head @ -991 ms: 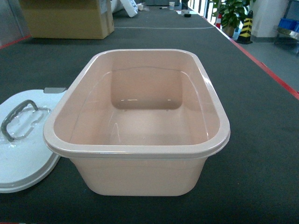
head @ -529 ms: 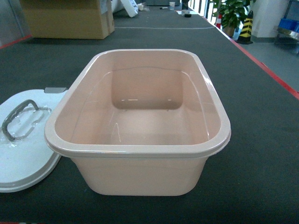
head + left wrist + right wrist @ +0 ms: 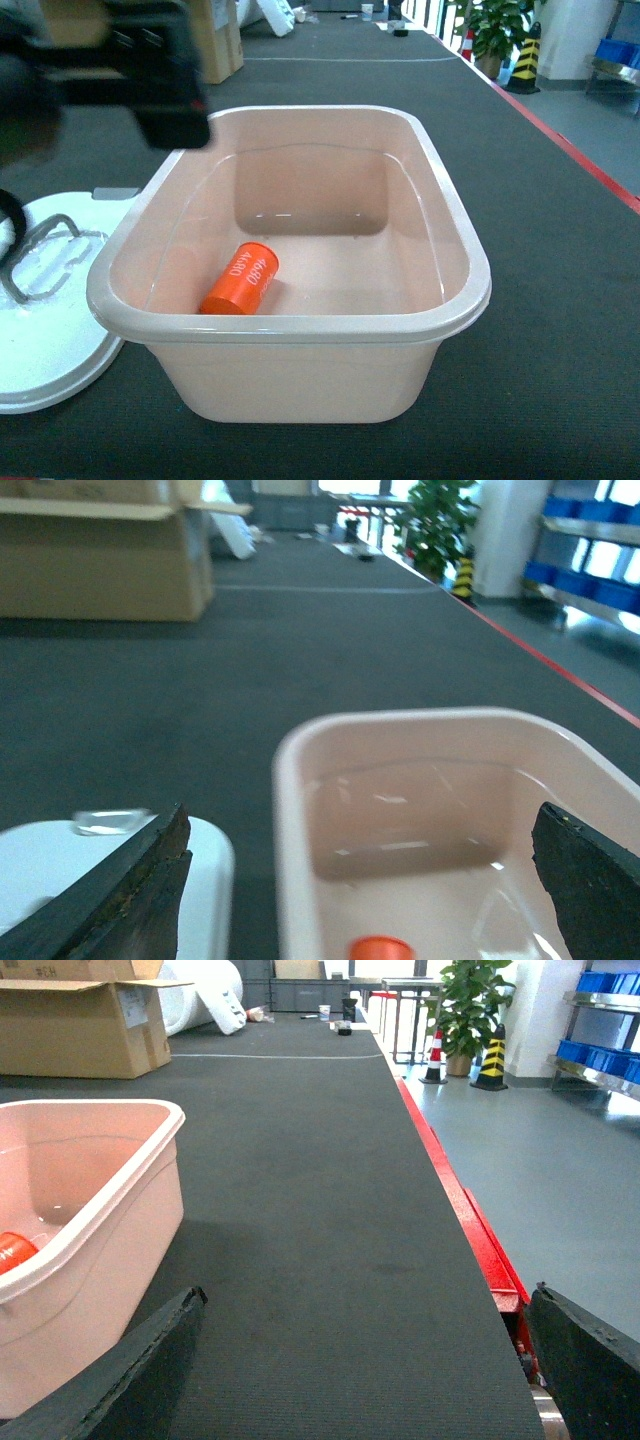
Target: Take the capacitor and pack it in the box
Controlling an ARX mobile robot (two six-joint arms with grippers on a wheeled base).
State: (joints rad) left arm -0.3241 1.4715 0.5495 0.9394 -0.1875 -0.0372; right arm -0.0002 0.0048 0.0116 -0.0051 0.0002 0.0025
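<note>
An orange capacitor [image 3: 240,280] lies on its side on the floor of the pale pink box [image 3: 455,215], near the front left corner. The left wrist view shows only its top [image 3: 380,948] inside the box [image 3: 290,810]. My left arm [image 3: 160,90] is a dark blur above the box's back left corner. My left gripper [image 3: 362,820] is open and empty, in the air above the box's left side. My right gripper [image 3: 368,1295] is open and empty over the dark mat, right of the box [image 3: 100,1190]; it is out of the head view. The white lid [image 3: 50,340] lies left of the box.
A brown cardboard carton [image 3: 215,40] stands at the far left of the mat. The table's red edge [image 3: 460,1210] runs along the right side, with grey floor beyond. A potted plant [image 3: 500,30] and blue crates [image 3: 600,980] stand far back right.
The orange capacitor now lies in the box, which was empty before. My left arm has come into the head view at the top left. The box has shifted slightly.
</note>
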